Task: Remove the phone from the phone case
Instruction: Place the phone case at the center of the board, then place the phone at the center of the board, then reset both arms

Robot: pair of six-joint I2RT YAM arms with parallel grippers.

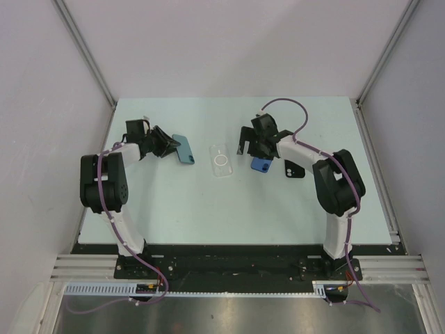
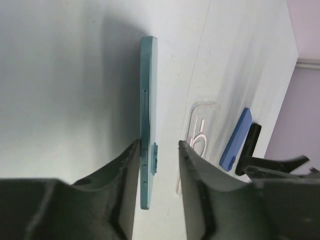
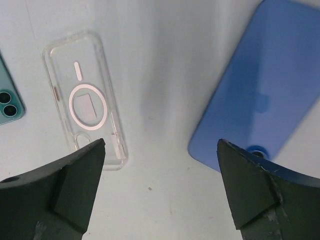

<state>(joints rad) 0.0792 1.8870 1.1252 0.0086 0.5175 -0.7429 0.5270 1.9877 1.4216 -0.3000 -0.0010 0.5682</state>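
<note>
I see left tool slightly parted around edge-up teal phone, case at its 3 o'clock, right tool wide beside blue phone

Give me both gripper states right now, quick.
Left gripper: open, teal phone on edge between its jaws, not clamped.
Right gripper: open wide, holding nothing, between the clear case and blue phone.
</note>
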